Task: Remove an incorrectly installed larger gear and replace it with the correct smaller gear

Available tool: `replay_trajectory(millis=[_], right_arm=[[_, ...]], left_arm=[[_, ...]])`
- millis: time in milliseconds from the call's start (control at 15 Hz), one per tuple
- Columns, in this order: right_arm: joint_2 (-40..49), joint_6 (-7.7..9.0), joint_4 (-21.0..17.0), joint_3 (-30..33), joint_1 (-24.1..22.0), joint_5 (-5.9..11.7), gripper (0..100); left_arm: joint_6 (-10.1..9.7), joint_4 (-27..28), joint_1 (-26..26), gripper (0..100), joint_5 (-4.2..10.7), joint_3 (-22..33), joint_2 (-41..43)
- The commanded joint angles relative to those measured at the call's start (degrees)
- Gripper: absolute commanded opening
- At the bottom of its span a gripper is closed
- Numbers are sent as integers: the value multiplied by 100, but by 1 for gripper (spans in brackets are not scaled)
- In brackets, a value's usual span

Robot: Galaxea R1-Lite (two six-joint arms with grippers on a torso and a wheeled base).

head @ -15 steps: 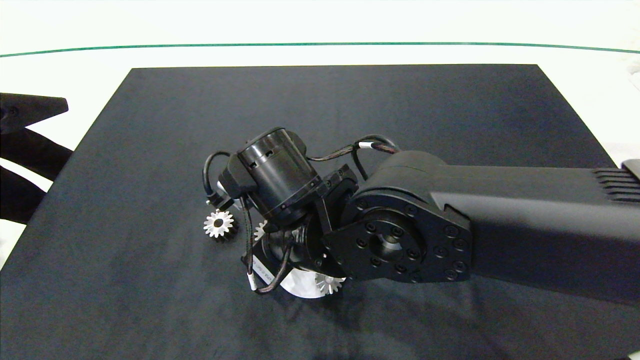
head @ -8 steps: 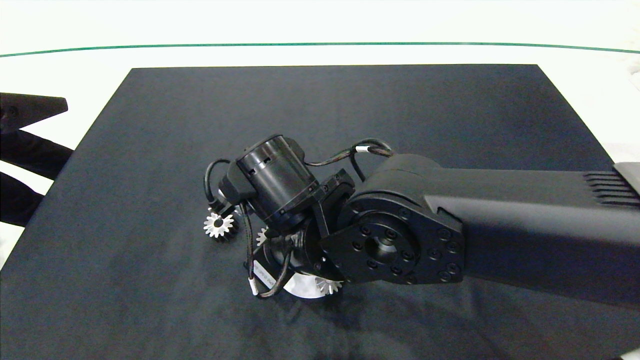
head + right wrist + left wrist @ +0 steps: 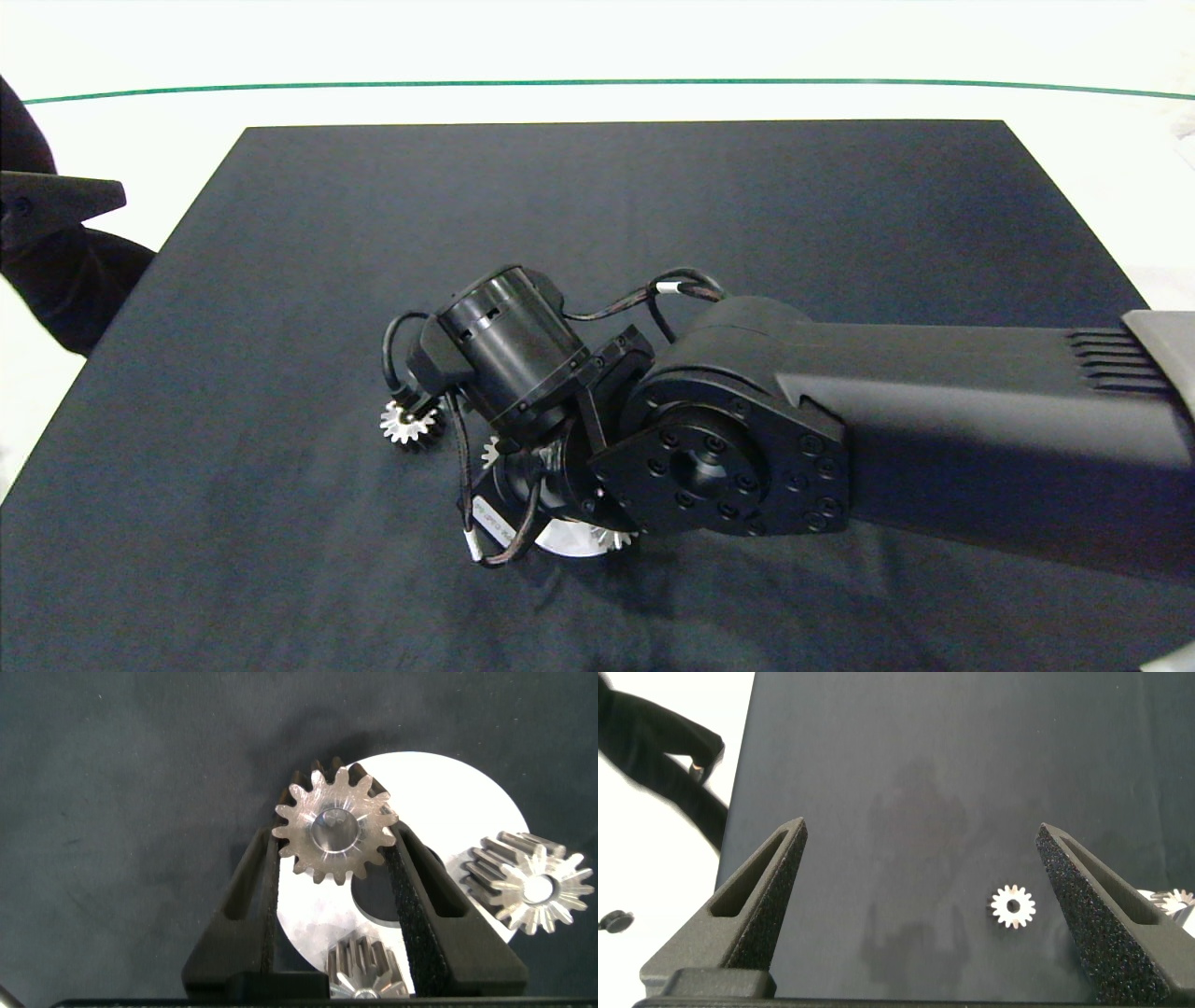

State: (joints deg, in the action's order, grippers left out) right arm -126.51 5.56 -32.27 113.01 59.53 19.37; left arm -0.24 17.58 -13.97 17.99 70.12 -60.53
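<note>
We logged the right gripper [image 3: 334, 873] low over the white round base plate [image 3: 439, 784], its two grey fingers closed against opposite sides of the larger gear [image 3: 334, 833]. The gear sat between the pads with its flat face and small centre hole turned toward the wrist camera; we could not tell whether it was raised off the plate or resting on it. Two slightly smaller chunky gears stood on the plate, one [image 3: 525, 882] off to the side of the held gear and one [image 3: 367, 969] close by the gripper's palm, partly hidden.

From the head view, the right arm [image 3: 934, 439] reached in across the black mat [image 3: 597, 205] and its wrist covered most of the plate. The smaller gear [image 3: 408, 425], flat with a wide dark hole, lay on the mat just beside the wrist, apart from the plate.

The left gripper [image 3: 924, 905] hung at the mat's left edge, fingers spread wide and empty, the smaller gear [image 3: 1012, 905] lying in its view.
</note>
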Motion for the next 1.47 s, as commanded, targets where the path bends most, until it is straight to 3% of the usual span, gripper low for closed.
replay_trajectory(millis=[67,1467], right_arm=[[-40,7,-16,11,-2,14,25],[-110,7,-78,90,-20,14,25]], left_arm=[[-2,9,0,100,11,-7,-3],[-2,9,0,100,11,2,6]])
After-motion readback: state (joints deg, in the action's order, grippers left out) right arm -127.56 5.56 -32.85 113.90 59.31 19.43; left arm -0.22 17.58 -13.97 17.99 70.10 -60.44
